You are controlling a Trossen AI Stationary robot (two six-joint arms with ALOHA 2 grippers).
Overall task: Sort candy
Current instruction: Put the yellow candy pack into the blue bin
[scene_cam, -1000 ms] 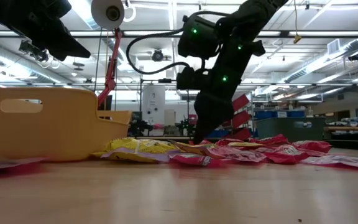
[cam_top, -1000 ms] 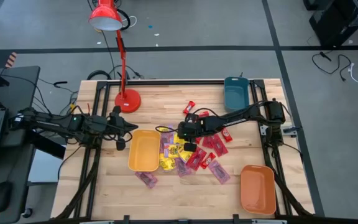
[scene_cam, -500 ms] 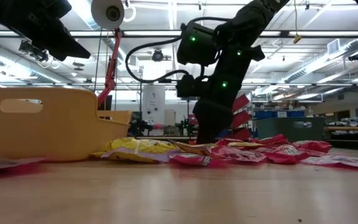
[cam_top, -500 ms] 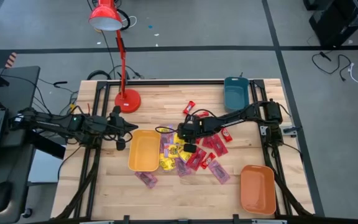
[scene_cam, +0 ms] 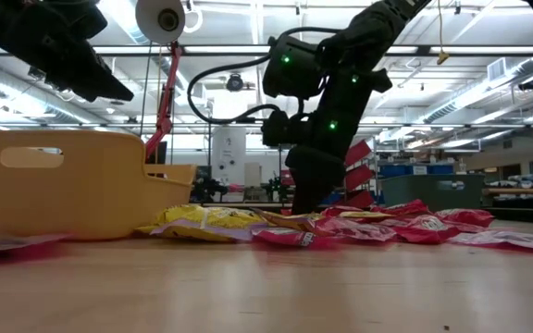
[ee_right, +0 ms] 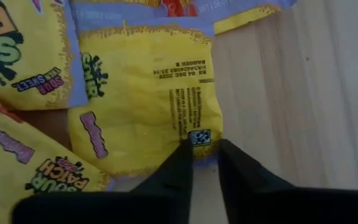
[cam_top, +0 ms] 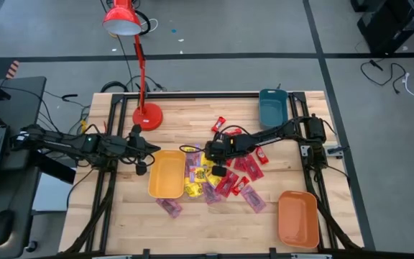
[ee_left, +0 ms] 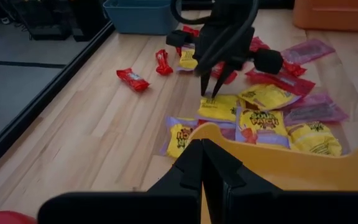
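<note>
1. One relation governs the coming move: the yellow packet (ee_right: 145, 93) lies directly ahead of the right gripper (ee_right: 205, 163), with its nearest edge caught between the two dark fingertips, as the right wrist view shows.
2. The right fingers (ee_right: 180, 163) are seen drawn close together on that edge, only a narrow gap left between them; the packet's bottom hem appears to be pinched, though it cannot be told whether the grip is yet firm.
3. The packet's long axis runs away from the fingers, so it is judged that a straight lift would peel it up by its short end.
4. The packet is overlapped at its far side by other yellow packets of the candy pile (cam_top: 221, 173), which is spread on the table (cam_top: 121, 216) between the yellow tray (cam_top: 166, 173) and the orange tray (cam_top: 297, 219); a drag on the neighbours is a risk.
5. In the high view the right gripper (cam_top: 212, 152) is placed at the pile's upper left edge, so the right arm is clearly the nearer one.
6. The left gripper (ee_left: 204, 169) is held above the table just left of the yellow tray, its fingers pressed together on nothing, waiting.
</note>
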